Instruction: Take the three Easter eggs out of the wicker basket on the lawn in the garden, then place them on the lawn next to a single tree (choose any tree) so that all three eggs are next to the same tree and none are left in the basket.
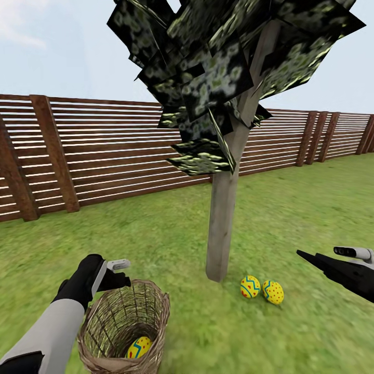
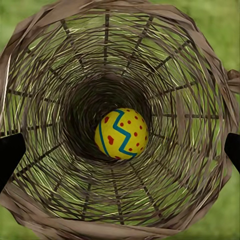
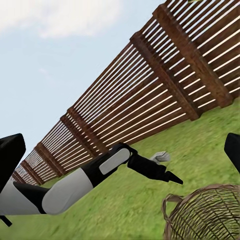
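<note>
A brown wicker basket (image 1: 109, 327) stands on the lawn (image 1: 291, 208) at the lower left. One yellow egg (image 1: 139, 347) with a blue zigzag and red dots lies at its bottom, and the left wrist view looks straight down on this egg (image 2: 121, 133). My left gripper (image 1: 117, 278) hovers open over the basket's mouth, its fingers (image 2: 7, 155) spread wide and empty. Two more yellow eggs (image 1: 250, 286) (image 1: 273, 292) lie on the grass just right of the tree's pale trunk (image 1: 223, 218). My right gripper (image 1: 311, 259) hangs open and empty, to the right of those eggs.
A brown slatted fence (image 1: 114, 150) bounds the grass behind the tree. Speckled dark foliage (image 1: 218, 67) hangs low over the trunk. In the right wrist view my left arm (image 3: 100, 172) reaches over the basket's rim (image 3: 205, 215).
</note>
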Available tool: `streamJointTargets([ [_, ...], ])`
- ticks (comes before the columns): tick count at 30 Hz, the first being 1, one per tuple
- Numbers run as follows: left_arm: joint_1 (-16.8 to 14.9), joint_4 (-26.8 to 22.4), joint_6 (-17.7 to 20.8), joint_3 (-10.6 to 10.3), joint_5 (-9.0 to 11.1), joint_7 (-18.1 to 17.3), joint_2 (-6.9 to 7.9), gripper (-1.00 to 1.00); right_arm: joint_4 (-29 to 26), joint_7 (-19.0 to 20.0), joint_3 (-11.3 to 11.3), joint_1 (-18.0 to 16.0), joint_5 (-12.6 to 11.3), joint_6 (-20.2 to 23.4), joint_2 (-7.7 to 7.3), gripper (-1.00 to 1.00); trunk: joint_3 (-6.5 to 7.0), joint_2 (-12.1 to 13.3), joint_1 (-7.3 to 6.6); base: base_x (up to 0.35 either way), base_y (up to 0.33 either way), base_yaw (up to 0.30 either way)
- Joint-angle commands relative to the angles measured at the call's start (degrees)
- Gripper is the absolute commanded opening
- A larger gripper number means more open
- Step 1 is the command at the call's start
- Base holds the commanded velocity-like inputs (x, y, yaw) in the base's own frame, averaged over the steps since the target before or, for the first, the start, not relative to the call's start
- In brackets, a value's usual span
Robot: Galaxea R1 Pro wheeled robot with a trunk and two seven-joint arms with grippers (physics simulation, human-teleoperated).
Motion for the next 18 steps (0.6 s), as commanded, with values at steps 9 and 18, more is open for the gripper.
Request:
streamJointTargets([
  [9, -0.21, 0.38, -1.42, 0.14, -0.58, -0.68, -0.15, 1.00, 0.03, -0.05, -0.70, -0.10, -0.12, 0.40, 0.45, 1.00, -1.14, -2.43, 1.31, 0.000, 0.000, 0.000],
  [18, -0.29, 0.55, -4.23, 0.10, -0.56, -0.72, -0.20, 1.00, 0.02, -0.10, -1.09, -0.12, -0.03, 0.40, 0.69, 1.00, -2.75, -6.04, 3.29, 0.000, 0.000, 0.000],
])
